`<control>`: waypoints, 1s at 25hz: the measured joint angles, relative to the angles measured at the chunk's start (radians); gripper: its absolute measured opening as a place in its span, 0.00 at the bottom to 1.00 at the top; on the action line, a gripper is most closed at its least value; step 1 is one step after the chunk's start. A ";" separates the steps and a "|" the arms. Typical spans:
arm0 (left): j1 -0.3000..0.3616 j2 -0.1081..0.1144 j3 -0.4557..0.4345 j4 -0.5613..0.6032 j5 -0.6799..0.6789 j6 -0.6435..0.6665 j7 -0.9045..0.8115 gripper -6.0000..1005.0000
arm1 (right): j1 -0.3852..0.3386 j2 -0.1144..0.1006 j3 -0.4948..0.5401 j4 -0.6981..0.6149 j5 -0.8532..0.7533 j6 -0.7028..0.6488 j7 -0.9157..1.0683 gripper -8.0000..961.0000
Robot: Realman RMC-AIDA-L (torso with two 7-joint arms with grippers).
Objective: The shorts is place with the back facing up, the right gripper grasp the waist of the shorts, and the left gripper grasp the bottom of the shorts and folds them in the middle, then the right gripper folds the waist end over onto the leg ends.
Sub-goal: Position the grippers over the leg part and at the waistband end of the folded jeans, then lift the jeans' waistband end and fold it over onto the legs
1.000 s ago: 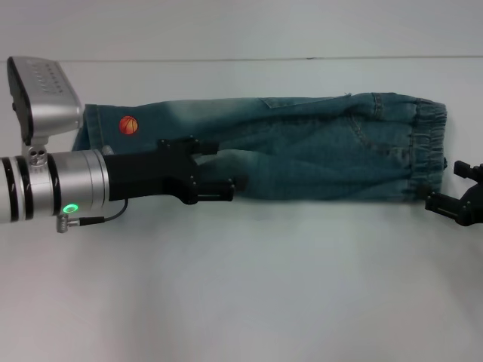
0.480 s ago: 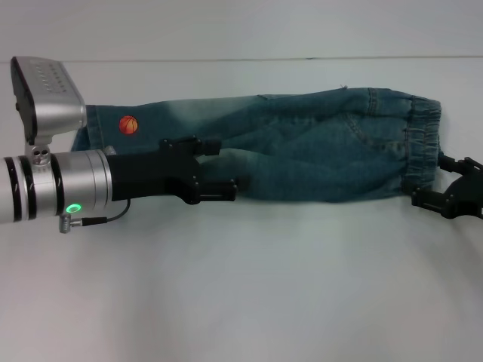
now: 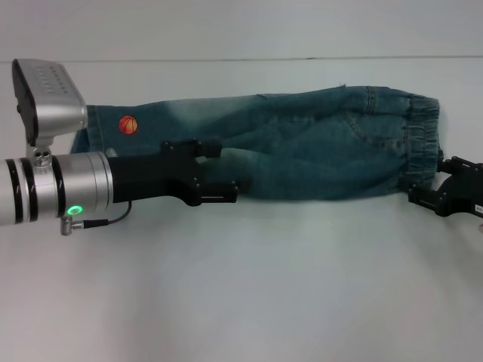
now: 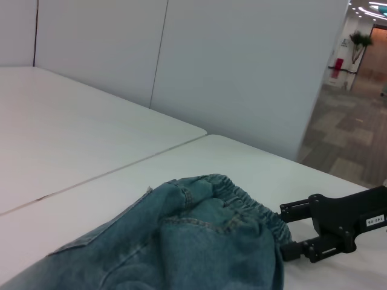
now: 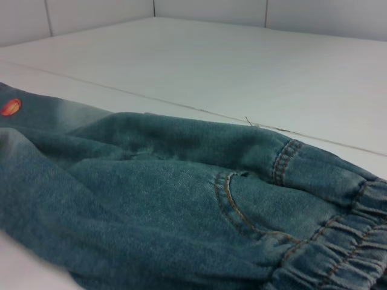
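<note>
Head view shows the shorts [image 3: 302,147] already folded lengthwise into a long narrow strip across the middle of the frame, on the white table [image 3: 241,286]. So the first fold looks done; the second, carrying the waist [image 3: 423,143] over onto the leg ends [image 3: 94,128], is what remains.

The waist lies at the right end of the strip and the leg ends, with the orange ball print [image 3: 128,124], at the left. The right gripper [image 3: 426,185] sits at the right edge, its two fingers spread with the waist's lower corner just at their tips; I cannot tell whether cloth is between them yet. The left gripper [image 3: 219,172] lies over the strip's lower left part, fingers apart, gripping nothing that I can see.
</note>
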 joint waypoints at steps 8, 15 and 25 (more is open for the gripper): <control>-0.002 -0.003 0.020 0.000 -0.008 -0.002 -0.006 0.87 | 0.003 -0.013 -0.004 -0.002 -0.005 -0.009 0.002 0.65; -0.013 -0.008 0.030 -0.006 -0.012 -0.019 -0.003 0.84 | 0.004 -0.018 -0.008 -0.002 -0.006 -0.036 -0.002 0.40; -0.021 -0.012 0.106 -0.017 -0.093 -0.104 -0.002 0.79 | -0.005 -0.015 -0.005 -0.021 0.000 -0.063 -0.005 0.24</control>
